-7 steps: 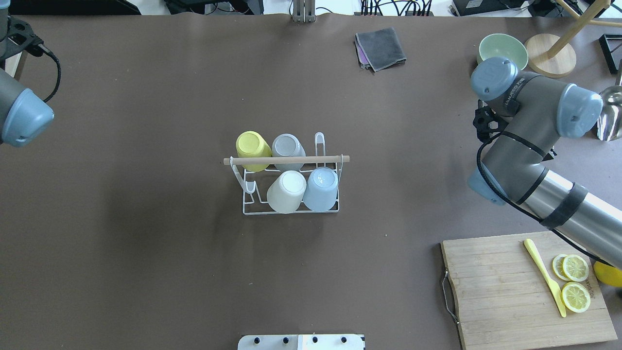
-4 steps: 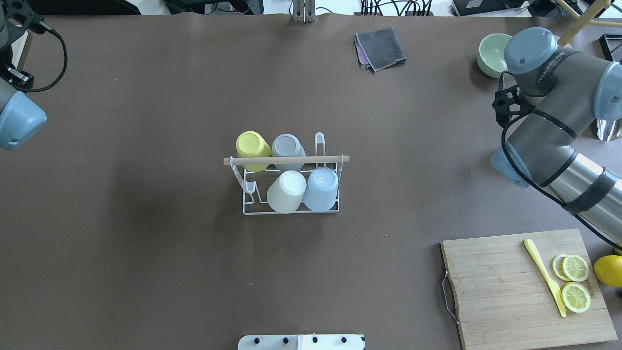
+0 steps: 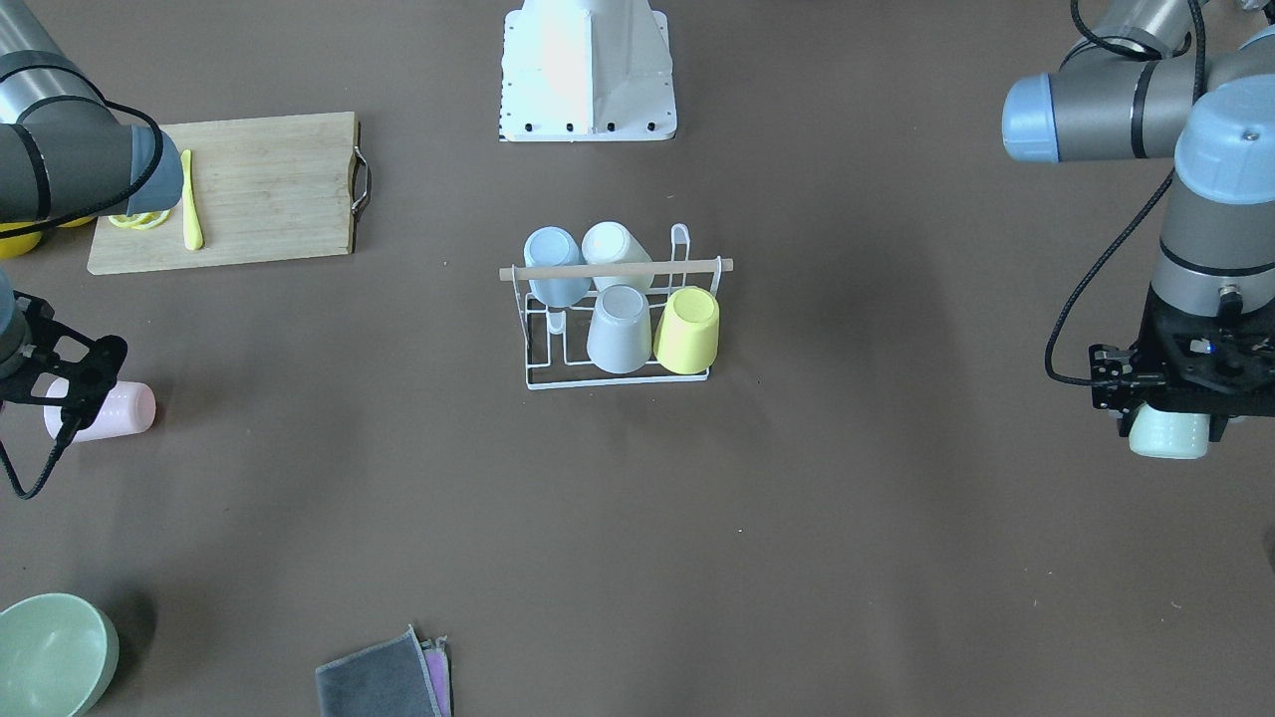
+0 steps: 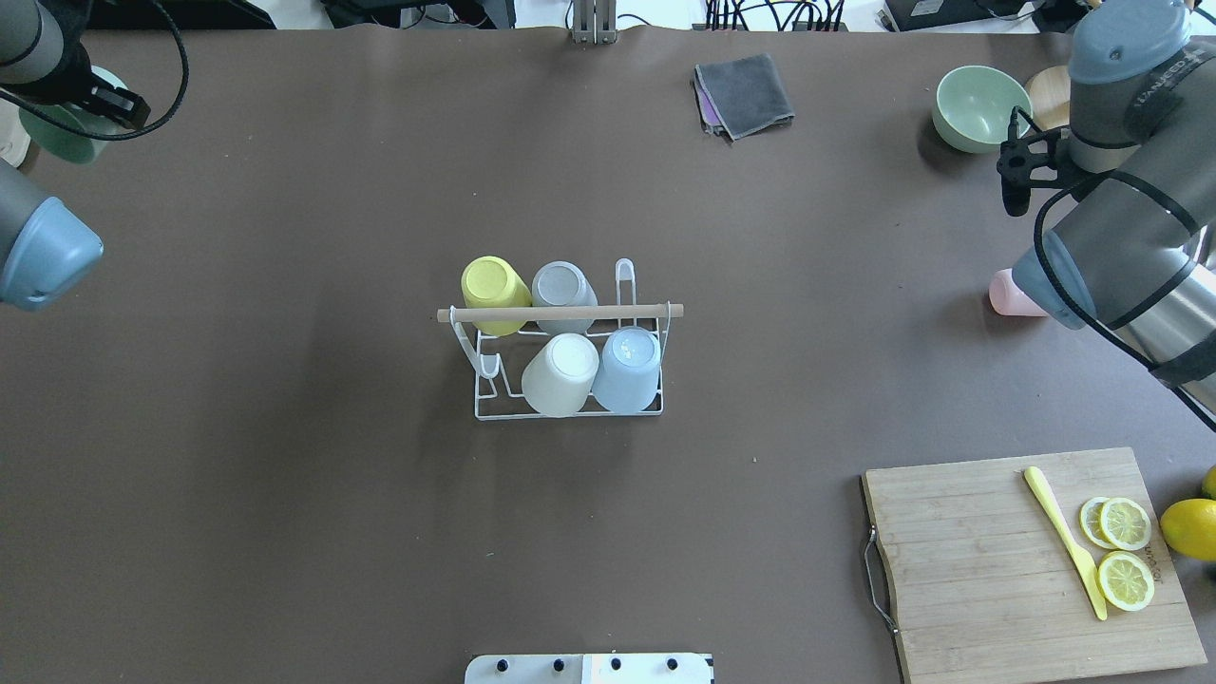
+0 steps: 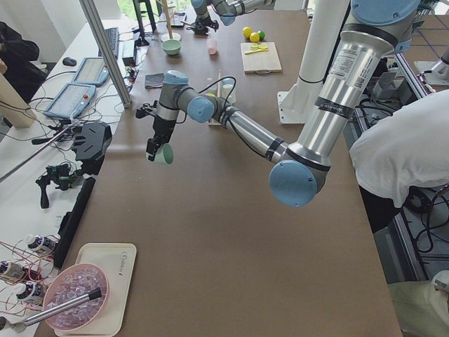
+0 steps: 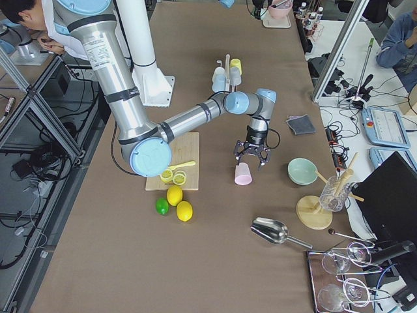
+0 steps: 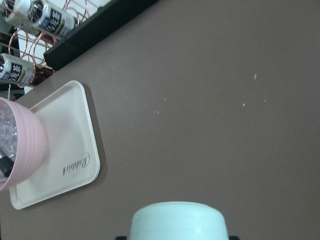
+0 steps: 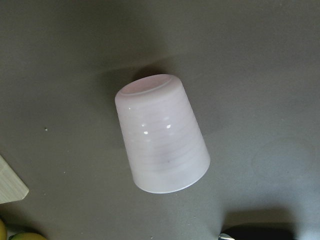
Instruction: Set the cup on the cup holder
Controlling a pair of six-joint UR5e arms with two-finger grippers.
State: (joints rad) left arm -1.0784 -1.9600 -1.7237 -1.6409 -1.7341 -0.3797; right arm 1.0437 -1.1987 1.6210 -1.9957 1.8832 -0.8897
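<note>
The left gripper clasps a mint cup far out at the left end of the table, well apart from the holder. The holder stands mid-table, with four cups upturned on its prongs. The right gripper hovers with fingers spread, holding nothing, just above a pink cup. That cup lies on its side on the table, near a green bowl.

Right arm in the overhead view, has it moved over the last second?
Yes. The right arm swung rightward and toward the far edge of the table, clearing the green bowl it had partly covered.
</note>
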